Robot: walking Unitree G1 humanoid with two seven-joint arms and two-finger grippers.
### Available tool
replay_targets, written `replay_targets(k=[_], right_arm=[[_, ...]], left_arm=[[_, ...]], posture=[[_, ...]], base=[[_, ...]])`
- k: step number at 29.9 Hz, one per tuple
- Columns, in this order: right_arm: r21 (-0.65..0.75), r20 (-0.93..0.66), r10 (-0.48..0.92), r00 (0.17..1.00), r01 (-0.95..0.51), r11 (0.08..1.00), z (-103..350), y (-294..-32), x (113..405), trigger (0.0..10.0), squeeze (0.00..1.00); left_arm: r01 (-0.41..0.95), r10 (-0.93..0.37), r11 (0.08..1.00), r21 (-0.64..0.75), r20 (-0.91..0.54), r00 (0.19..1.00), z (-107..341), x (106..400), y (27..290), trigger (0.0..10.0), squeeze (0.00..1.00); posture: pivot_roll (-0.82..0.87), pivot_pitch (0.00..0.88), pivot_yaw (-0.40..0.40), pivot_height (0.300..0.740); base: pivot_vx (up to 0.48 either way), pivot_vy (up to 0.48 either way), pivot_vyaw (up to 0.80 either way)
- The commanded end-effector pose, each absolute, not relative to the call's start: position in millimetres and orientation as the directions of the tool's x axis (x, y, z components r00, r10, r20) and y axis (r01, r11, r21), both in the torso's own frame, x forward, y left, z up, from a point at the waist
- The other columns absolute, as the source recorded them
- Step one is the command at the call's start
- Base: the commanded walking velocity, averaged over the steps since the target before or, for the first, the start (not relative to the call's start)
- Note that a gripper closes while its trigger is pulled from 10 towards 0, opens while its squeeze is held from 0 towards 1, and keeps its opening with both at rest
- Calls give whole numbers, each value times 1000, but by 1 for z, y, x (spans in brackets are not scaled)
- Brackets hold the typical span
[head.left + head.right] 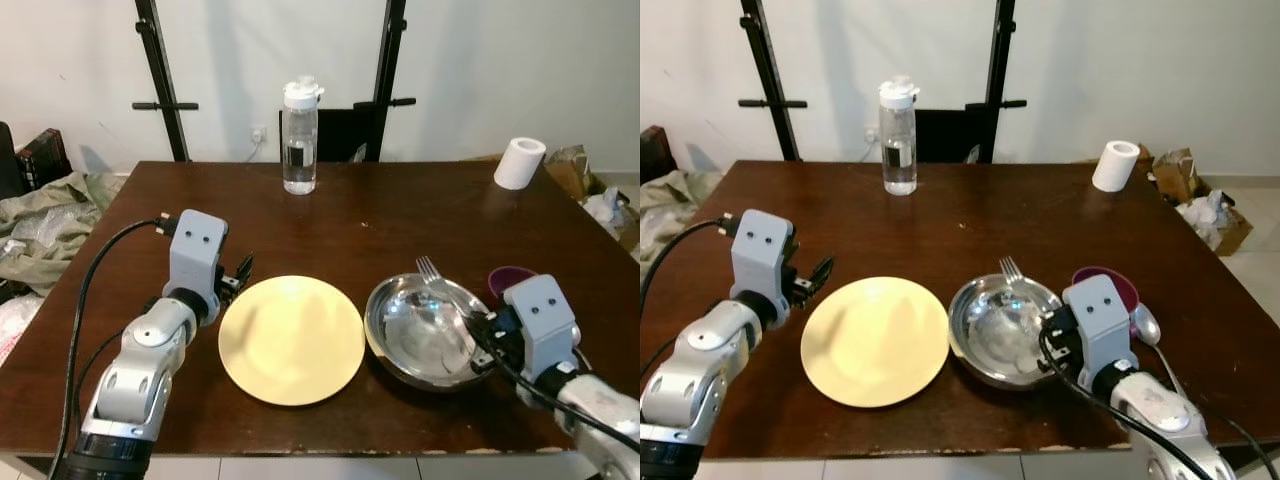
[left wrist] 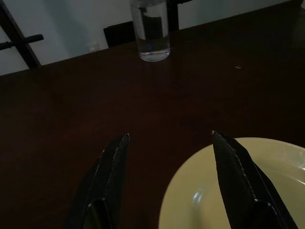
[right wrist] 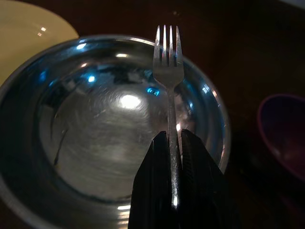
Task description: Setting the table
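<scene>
Under a plain white wall, the dark brown wooden table point(image 1: 380, 230) takes up most of the room ahead, with two black metal stand poles point(image 1: 160, 80) behind its far edge and crumpled cloth and bags point(image 1: 45, 225) on the floor off its left side. At the middle of the far edge stands a clear plastic water bottle with a white cap point(image 1: 300, 137), and a white paper roll point(image 1: 519, 162) sits at the far right corner. Nearer the front edge lie a round pale yellow plate point(image 1: 291, 339) and, just beside it, a shiny round steel bowl point(image 1: 421, 332); a dark purple bowl point(image 1: 1106, 284) sits behind the right arm, with a silver spoon point(image 1: 1147, 326) next to it. The right gripper point(image 3: 173, 157) is clamped on the handle of a silver metal fork point(image 3: 167, 64), held over the steel bowl with its tines toward the far rim (clearest in the right wrist view). The left gripper point(image 2: 169, 157) hovers spread wide over the yellow plate's left rim.
</scene>
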State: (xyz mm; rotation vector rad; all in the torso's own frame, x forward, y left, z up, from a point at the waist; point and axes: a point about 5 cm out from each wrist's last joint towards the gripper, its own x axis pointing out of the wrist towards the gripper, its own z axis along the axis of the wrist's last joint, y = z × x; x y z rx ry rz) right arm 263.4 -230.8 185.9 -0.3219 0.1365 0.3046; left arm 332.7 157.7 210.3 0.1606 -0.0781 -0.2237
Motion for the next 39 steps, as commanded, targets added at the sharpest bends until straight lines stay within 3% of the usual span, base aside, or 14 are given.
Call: replay_targets(k=[1, 3, 4, 5, 6, 14, 15, 18, 21, 24, 26, 33, 39], right_arm=[[-267, -217, 306, 927, -357, 895, 181, -225, 262, 10000, 0], [-262, -226, 308, 924, -362, 895, 180, -224, 262, 10000, 0], [-253, -230, 300, 926, -354, 900, 178, -224, 264, 10000, 196], [-253, -230, 300, 926, -354, 900, 178, -224, 264, 10000, 196], [-235, -227, 284, 931, -336, 912, 176, -222, 268, 10000, 1000], [-213, -81, 176, 981, -189, 959, 199, -234, 277, 10000, 1000], [-212, -63, 162, 985, -171, 962, 203, -237, 277, 10000, 0], [-220, -39, 117, 992, -123, 968, 209, -245, 276, 10000, 0], [-273, -17, -48, 999, 42, 961, 213, -270, 275, 10000, 0], [-290, -23, -106, 994, 95, 952, 212, -279, 273, 10000, 0], [-342, -59, -232, 971, 199, 918, 201, -302, 268, 10000, 0], [-459, -162, -389, 907, 280, 843, 166, -345, 250, 10000, 0], [-399, -127, -374, 919, 298, 867, 167, -343, 255, 10000, 0]], left_arm=[[224, -234, 960, 169, 36, 972, 205, 331, 156, 10000, 0], [226, -235, 959, 169, 36, 971, 205, 331, 156, 10000, 0], [228, -237, 959, 169, 35, 971, 204, 330, 155, 10000, 0], [228, -237, 959, 169, 35, 971, 204, 330, 155, 10000, 0], [229, -238, 959, 167, 35, 971, 204, 330, 154, 10000, 0], [237, -246, 958, 163, 31, 969, 202, 328, 152, 10000, 0], [239, -247, 957, 163, 31, 969, 202, 328, 152, 10000, 0], [242, -250, 957, 162, 31, 968, 202, 328, 151, 10000, 0], [245, -253, 956, 161, 30, 967, 202, 329, 150, 10000, 0], [248, -255, 956, 160, 30, 966, 202, 329, 149, 10000, 0], [255, -262, 954, 156, 26, 965, 200, 329, 147, 10000, 0], [334, -339, 930, 155, 5, 941, 198, 331, 144, 10000, 0], [339, -345, 927, 161, 14, 938, 203, 332, 147, 10000, 0]], posture=[[-8, 98, 66, 740], [-8, 98, 63, 740], [-6, 98, 62, 740], [-6, 98, 62, 740], [-6, 98, 62, 740], [-7, 98, 63, 740], [-9, 100, 65, 740], [-9, 100, 65, 740], [-9, 100, 65, 740], [-9, 100, 65, 740], [-19, 106, 68, 740], [-22, 114, 76, 740], [-14, 115, 78, 740]], base=[[0, 0, 0], [0, 0, 0], [0, 0, 0], [0, 0, 0], [0, 0, 0], [0, 0, 0], [0, 0, 0], [0, 0, 0], [0, 0, 0], [0, 0, 0], [0, 0, 0], [0, 0, 0], [0, 0, 0]])
